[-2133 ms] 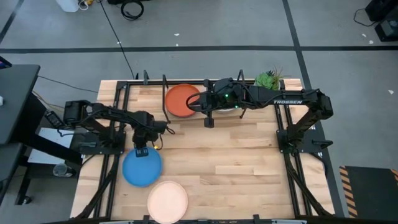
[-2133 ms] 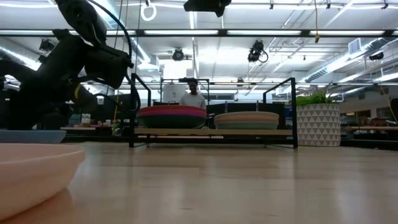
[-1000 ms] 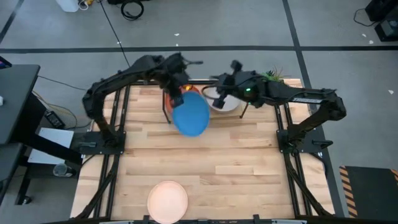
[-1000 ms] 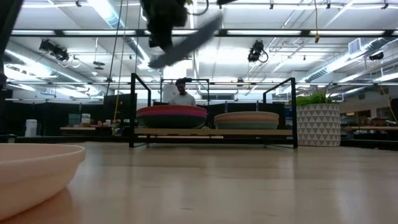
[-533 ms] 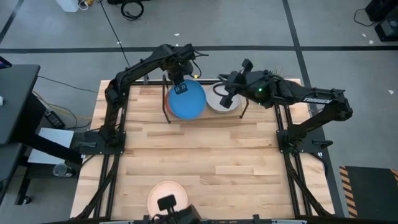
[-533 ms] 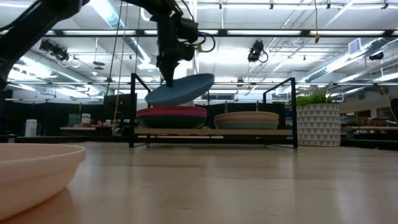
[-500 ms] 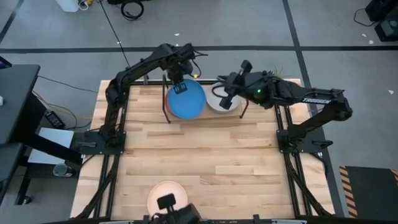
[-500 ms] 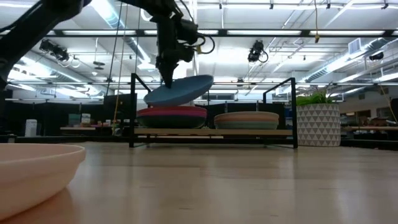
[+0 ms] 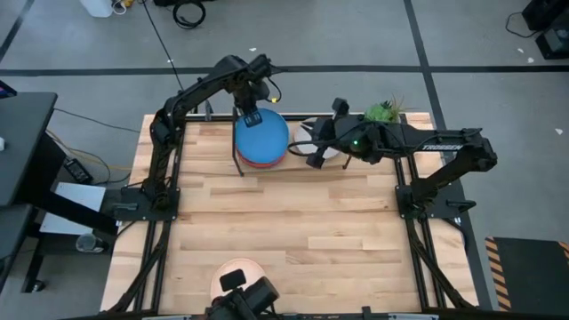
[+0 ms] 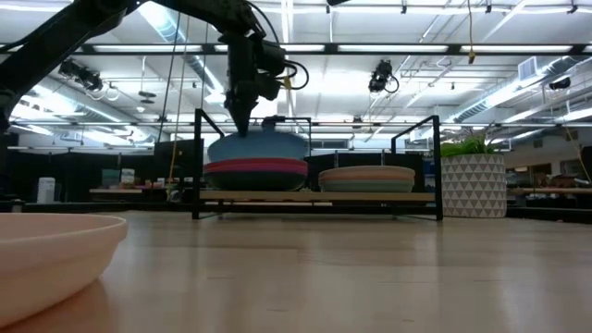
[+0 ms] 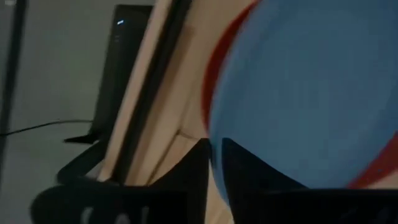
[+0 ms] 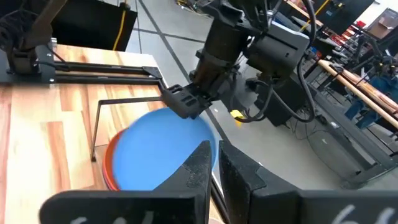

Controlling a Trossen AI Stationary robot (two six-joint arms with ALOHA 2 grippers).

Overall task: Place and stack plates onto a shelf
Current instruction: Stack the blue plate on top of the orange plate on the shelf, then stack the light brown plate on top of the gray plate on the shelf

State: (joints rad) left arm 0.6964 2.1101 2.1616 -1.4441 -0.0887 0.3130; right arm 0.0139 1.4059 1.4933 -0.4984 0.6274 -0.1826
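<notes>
The bright blue plate (image 9: 264, 136) lies on top of the left stack on the shelf (image 10: 314, 196), above an orange plate (image 11: 213, 70) and a magenta one (image 10: 257, 167). My left gripper (image 9: 251, 116) reaches to the table's far edge and is shut on the blue plate (image 10: 257, 146). My right gripper (image 9: 313, 158) hovers shut just right of that stack, over the shelf's right stack (image 10: 367, 178), whose top plate is tan. A cream plate (image 9: 238, 269) rests on the table near the near edge. My left gripper pinches the blue plate's far rim (image 11: 214, 140), one finger (image 11: 249, 174) on its upper face and one finger (image 11: 196, 174) under it. The fingers come from above and the far side, slanting down (image 10: 242, 116). The plate is tilted, its far side held up above the stack.
Upright black wire loops (image 12: 93, 130) and the black frame (image 10: 197, 162) stand around the left stack. A potted plant (image 9: 384, 113) is at the far right corner. A dark device (image 9: 244, 292) sits at the near edge beside the cream plate (image 10: 46, 250). Bare wood spans the table's middle.
My left gripper has carried the blue plate up from the near left of the table to the shelf, then come down toward the far edge. The plate is still tilted, its far side raised over the stack. My right gripper has shifted slightly to the right and up.
</notes>
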